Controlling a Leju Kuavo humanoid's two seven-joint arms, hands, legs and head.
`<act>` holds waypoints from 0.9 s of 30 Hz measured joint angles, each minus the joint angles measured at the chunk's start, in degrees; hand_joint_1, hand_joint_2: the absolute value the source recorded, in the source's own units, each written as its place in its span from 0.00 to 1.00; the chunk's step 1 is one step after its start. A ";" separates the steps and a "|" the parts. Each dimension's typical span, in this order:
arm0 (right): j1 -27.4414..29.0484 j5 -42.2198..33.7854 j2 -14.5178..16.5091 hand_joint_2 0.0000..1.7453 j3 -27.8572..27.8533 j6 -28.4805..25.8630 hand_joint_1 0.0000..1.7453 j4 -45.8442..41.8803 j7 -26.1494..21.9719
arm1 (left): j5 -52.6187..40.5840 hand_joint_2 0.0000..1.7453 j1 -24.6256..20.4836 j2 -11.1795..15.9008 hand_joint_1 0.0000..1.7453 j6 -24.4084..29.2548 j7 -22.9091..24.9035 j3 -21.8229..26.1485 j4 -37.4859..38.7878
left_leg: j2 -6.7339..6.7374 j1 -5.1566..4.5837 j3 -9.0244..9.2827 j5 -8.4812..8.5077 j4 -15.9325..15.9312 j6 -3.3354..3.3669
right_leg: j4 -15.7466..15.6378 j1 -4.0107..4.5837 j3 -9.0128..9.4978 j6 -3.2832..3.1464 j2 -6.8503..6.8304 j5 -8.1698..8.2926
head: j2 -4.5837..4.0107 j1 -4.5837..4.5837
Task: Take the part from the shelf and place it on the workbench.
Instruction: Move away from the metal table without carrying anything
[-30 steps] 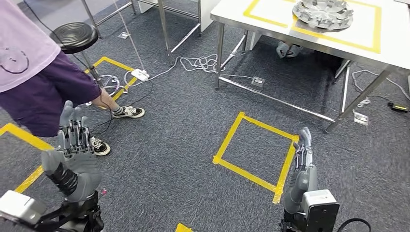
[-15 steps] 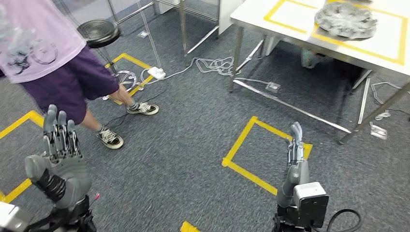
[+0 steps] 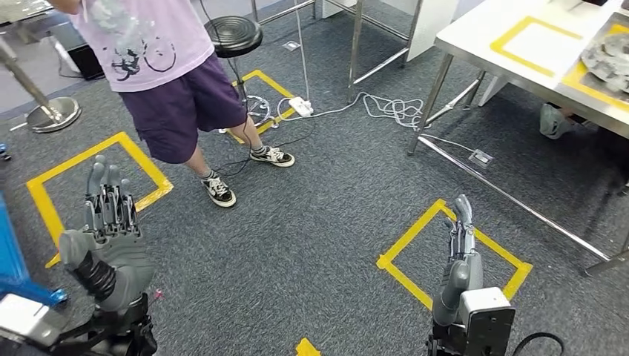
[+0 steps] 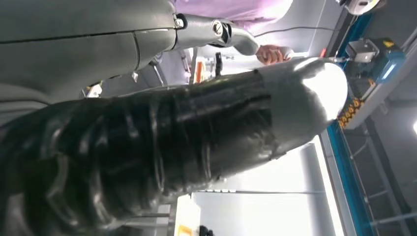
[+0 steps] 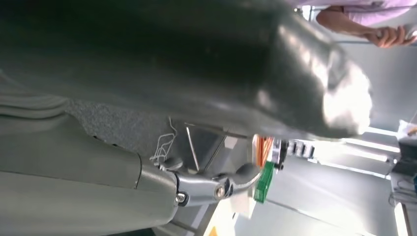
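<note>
A round silver metal part [image 3: 610,58] lies on the white workbench [image 3: 512,63] at the far right, inside a yellow tape outline. My left hand [image 3: 107,226] is raised at the lower left with straight, empty fingers. My right hand [image 3: 460,241] is held edge-on at the lower right, fingers stretched out and holding nothing, over a yellow tape square [image 3: 452,252] on the carpet. Both hands are far from the part. In the left wrist view a dark finger [image 4: 187,132] crosses the picture; in the right wrist view a grey finger [image 5: 295,78] is close and blurred.
A person [image 3: 159,67] in a lilac shirt and dark shorts stands ahead on the left, beside a black stool [image 3: 232,35]. A blue frame [image 3: 13,259] edges in at the far left. Cables and a power strip [image 3: 300,106] lie near the workbench legs.
The whole picture has shifted: the camera has turned left, so workbench and part now sit at the right edge and the blue frame has come in. Both hands keep their pose.
</note>
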 joint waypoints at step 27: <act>0.06 0.47 0.16 0.00 0.10 0.00 0.00 0.60 0.83 | 0.07 0.00 0.06 -0.03 0.00 0.05 0.00 0.04 0.02 | 1.55 -0.43 1.18 -0.99 0.12 1.45 | 3.73 -0.23 -2.48 0.81 -0.50 -0.24 | 0.00 -0.49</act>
